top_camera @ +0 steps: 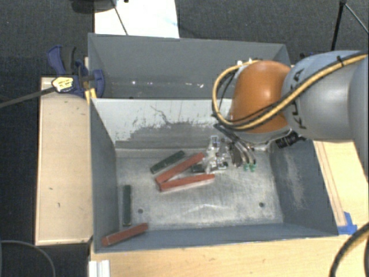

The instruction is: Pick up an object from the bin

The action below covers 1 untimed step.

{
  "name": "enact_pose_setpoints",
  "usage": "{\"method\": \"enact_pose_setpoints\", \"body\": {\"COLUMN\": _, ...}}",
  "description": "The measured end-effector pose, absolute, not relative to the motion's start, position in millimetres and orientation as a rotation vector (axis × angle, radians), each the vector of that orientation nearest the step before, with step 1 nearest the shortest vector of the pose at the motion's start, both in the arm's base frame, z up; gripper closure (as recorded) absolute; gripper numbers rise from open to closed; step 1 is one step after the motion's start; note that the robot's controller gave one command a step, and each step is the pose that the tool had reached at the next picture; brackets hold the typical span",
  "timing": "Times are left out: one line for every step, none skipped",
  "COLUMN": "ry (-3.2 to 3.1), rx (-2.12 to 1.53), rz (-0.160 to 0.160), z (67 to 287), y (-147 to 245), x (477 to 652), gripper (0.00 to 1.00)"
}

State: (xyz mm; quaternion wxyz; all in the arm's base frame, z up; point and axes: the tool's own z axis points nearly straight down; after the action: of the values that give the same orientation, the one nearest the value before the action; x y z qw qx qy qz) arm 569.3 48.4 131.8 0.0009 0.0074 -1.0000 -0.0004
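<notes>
- Bin (104, 154): grey metal, floor mostly bare, a few bars scattered in it
- Arm (328, 103): comes in from the view's right, its orange cover (256, 97) over the bin's right half
- Claw (218, 159): low over the mid floor, at the right ends of the middle cluster; spread or pressed together, cannot tell from this angle
- Cluster: upper red bar (181, 167), lower red bar (187, 182) and green bar (167, 161) lie close together, just beside the claw on the view's left
- Key relation: both red bars run lengthwise from lower left up toward the claw, so their near ends point at it; the upper red bar's tip looks nearest, likely the pick
- Strays, well apart from the claw: far green bar (126, 205) by the left wall, corner red bar (125, 234) at the front left
</notes>
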Motion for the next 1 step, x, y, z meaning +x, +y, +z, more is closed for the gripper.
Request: {"method": "enact_pose_setpoints", "body": {"ry": -3.144, "rx": 0.03, "rz": -0.001, "z": 160.7, "y": 55.6, "x": 575.5, "gripper": 0.0}}
